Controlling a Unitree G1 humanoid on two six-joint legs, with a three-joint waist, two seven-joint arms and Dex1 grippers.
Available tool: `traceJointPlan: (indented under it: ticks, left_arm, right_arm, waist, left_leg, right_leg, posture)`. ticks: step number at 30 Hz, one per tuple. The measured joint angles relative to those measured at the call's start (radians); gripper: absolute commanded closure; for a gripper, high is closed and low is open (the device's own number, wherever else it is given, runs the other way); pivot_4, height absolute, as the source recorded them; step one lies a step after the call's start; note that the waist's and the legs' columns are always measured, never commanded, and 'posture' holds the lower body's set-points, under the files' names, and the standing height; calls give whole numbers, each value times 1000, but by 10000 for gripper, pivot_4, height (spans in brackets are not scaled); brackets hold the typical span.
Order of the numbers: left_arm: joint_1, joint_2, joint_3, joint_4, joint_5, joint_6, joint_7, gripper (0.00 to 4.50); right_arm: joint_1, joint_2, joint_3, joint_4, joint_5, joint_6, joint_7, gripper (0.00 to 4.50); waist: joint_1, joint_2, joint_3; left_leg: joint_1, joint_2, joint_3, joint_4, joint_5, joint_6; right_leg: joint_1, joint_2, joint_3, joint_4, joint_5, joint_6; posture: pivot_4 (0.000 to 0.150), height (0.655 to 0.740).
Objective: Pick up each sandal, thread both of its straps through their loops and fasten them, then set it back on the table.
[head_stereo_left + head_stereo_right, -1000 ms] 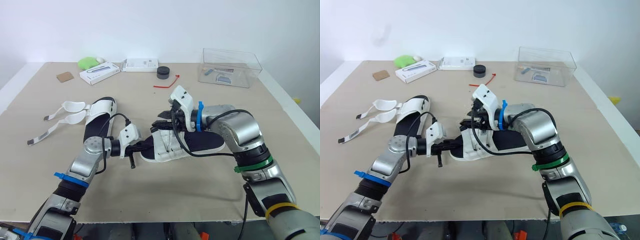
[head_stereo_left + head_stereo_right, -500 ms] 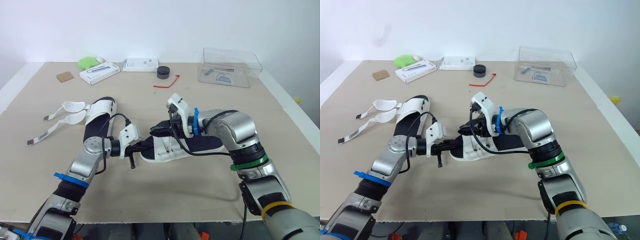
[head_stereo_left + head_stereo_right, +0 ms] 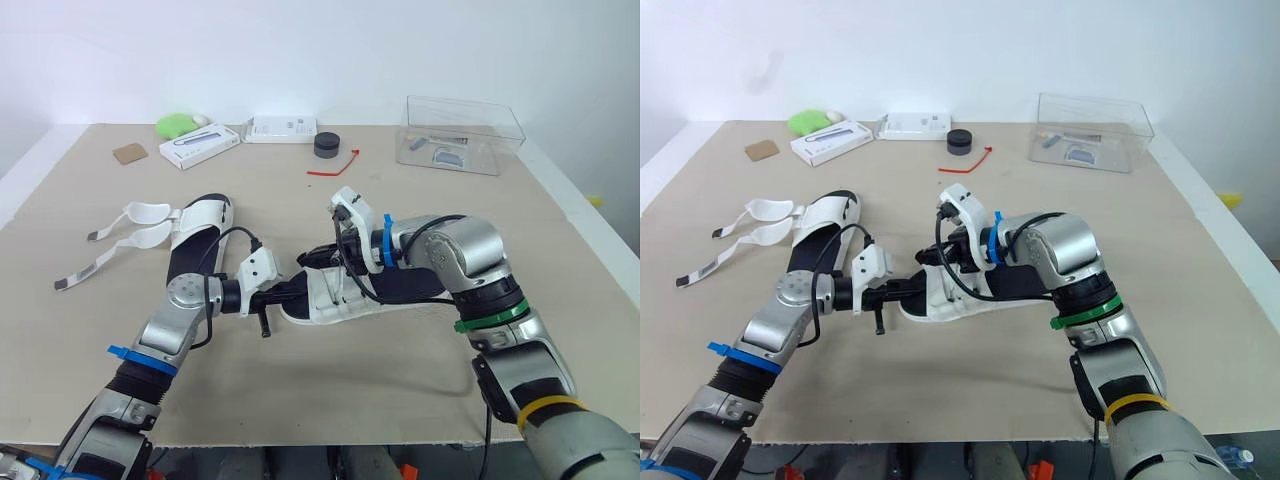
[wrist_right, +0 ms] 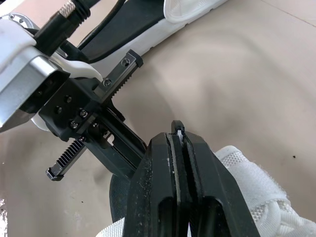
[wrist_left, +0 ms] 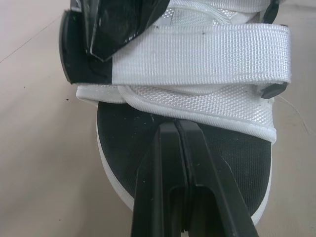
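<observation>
The white-strapped, black-soled sandal [image 3: 405, 287] lies mid-way across the beige table [image 3: 400, 390]. My left gripper [image 3: 292, 291], fingers pressed together, rests on its toe. My right gripper [image 3: 322, 256] pinches the white webbing strap [image 5: 197, 54]. I should pull it flat, then press down firmly.

Near sandal [image 3: 405, 285] is lying flat mid-table [image 3: 420, 390], toe pointing toward my left arm. My left jaws are reaching in low at the toe end, right against its white front. My right jaws are sitting over the front strap [image 3: 335, 295] from the far side, can't tell the grip from here. Second sandal [image 3: 200, 240] is lying well off to the left, both its loose straps [image 3: 135, 225] trailing open across the table. Clear box [image 3: 462, 135], black puck [image 3: 326, 145] and red tie [image 3: 335, 165] are sitting along the far edge.
</observation>
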Motion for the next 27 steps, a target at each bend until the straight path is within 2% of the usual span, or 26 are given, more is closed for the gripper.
traceJointPlan:
  ticks: [6,27]
  left_arm:
    - [0,0,1,0,0,0,1,45000]
    - [2,-3,0,-1,0,0,2,45000]
  right_arm:
    - [-23,-6,-73,0,36,32,-8,44805]
    - [17,8,-69,71,-3,-15,-88,44805]
  waist:
    - [0,0,0]
    - [0,0,0]
  left_leg:
    - [0,0,0,0,0,0]
    - [-1,0,0,0,0,0]
  right_leg:
    - [0,0,0,0,0,0]
    - [-1,0,0,0,0,0]
  posture:
    - [1500,7400]
    - [1500,7400]
